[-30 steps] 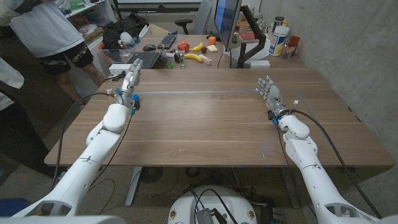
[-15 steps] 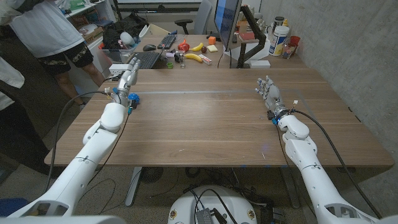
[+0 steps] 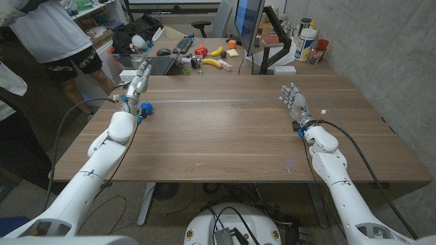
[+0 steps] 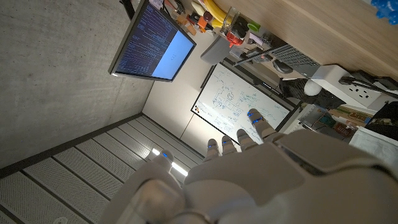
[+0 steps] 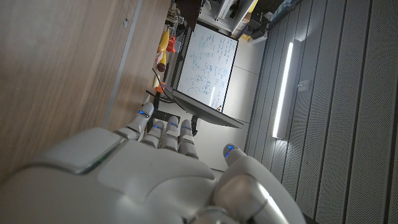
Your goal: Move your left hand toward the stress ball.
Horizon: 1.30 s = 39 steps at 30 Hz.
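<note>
The small blue stress ball [image 3: 145, 107] sits on the wooden table [image 3: 231, 136] near its far left corner, just beside your left hand [image 3: 138, 85], on the side toward the table's middle. In the head view it looks apart from the fingers, though the gap is too small to be sure. Expect it to be light and soft: it will likely squash under pressure and may roll off if you nudge it from one side, so close around its middle from above or cup it from both sides, not a poke at its edge.

Your left hand holds nothing; its fingers are straight, close together and pointing toward the far edge of the table, the hand raised above the wood. Your right hand [image 3: 293, 101] waits well apart on the other side of the table, empty, fingers spread a little and reaching level toward the far edge.

Nothing lies between your left hand and the ball. Past the table's far edge, close behind the hand, stand a dark laptop [image 3: 158, 64] and a clutter of things including a yellow banana [image 3: 211, 62]. A person [image 3: 58, 41] stands beyond the table's left corner, so keep the arm's swing short.
</note>
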{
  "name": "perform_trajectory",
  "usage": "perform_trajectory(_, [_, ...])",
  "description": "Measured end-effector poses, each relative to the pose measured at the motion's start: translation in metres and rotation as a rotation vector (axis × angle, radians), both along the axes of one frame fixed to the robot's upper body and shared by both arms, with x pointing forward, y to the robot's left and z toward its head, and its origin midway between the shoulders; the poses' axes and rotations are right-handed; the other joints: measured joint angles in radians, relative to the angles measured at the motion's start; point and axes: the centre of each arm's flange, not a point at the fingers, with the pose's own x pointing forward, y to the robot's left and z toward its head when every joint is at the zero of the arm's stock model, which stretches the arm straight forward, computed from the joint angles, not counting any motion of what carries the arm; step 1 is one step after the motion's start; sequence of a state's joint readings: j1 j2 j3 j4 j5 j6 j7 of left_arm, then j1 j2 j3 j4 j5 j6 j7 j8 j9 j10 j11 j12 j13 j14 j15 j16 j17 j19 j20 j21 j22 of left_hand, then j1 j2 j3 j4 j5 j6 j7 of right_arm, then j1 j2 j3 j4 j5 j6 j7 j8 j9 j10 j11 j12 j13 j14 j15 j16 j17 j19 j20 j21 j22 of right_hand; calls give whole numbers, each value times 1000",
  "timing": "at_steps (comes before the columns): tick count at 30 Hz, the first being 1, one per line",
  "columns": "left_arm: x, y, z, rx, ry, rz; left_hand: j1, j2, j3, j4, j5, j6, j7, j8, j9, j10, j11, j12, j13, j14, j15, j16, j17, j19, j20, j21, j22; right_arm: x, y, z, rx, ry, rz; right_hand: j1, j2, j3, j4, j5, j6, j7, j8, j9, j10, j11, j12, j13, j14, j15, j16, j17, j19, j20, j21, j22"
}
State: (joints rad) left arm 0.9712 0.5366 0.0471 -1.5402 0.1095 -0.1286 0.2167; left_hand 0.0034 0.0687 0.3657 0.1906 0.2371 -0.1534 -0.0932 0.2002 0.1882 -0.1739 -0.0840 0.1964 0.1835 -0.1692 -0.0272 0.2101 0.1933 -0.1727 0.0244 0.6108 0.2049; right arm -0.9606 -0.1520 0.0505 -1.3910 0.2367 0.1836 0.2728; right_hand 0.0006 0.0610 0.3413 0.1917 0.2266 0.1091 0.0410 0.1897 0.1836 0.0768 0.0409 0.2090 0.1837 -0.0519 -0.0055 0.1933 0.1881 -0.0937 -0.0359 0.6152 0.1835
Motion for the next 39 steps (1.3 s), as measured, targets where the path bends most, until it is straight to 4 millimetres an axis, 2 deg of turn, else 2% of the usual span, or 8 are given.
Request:
perform_trajectory(2, [0,2,0,5,2,13,0,0,1,1,0,2,-2,0,0,3,-3,0,0,0,0,0,0,1,10,0,0,0,0,0,0,-1,0,0,0,0,0,0,0,0,0,0,0,0,0,0,0,0,0,0,0,0,-2,0])
perform_trajectory(6, [0,4,1,13,5,30,1,1,1,1,0,0,-11,0,0,3,-11,0,0,0,0,0,0,1,10,0,0,0,1,0,-1,-2,0,0,0,0,0,0,0,0,0,0,0,0,0,0,0,0,0,0,0,0,-2,0])
perform_trajectory(14, [-1,9,4,34,7,65,6,2,5,-3,0,5,-16,0,0,3,-11,0,0,0,0,0,0,1,10,0,0,1,1,-2,0,1,-1,0,0,0,0,0,0,0,0,0,0,0,0,0,0,0,0,0,3,3,-2,0])
perform_trajectory(18, [-2,11,5,44,8,82,11,5,11,-3,0,7,-29,0,0,3,-11,0,0,0,0,0,0,1,10,0,0,1,1,-2,1,1,-1,0,0,0,0,0,0,0,0,0,0,0,0,0,0,0,0,0,4,4,-2,0])
perform_trajectory(22, [-2,12,7,49,6,85,15,4,15,-7,0,12,-34,0,0,3,-11,0,0,0,0,0,-2,-1,19,0,0,1,1,-2,2,0,-3,0,0,0,0,0,0,0,0,0,0,0,0,0,0,0,0,0,4,4,-2,0])
perform_trajectory(33, [-2,19,7,95,23,169,34,15,40,-15,0,18,-50,0,0,0,-15,0,0,0,0,0,-3,1,21,-4,-5,1,1,-4,3,2,-4,0,0,0,0,0,0,0,0,0,0,0,0,0,0,0,0,0,4,4,-2,0])
perform_trajectory(39, [-3,23,8,116,30,206,43,18,51,-18,0,14,-54,0,0,5,-20,0,0,0,0,-8,-3,2,30,-5,-5,1,2,-4,2,2,-3,0,0,0,0,0,0,0,0,0,0,0,0,0,0,0,0,0,4,4,-2,0])
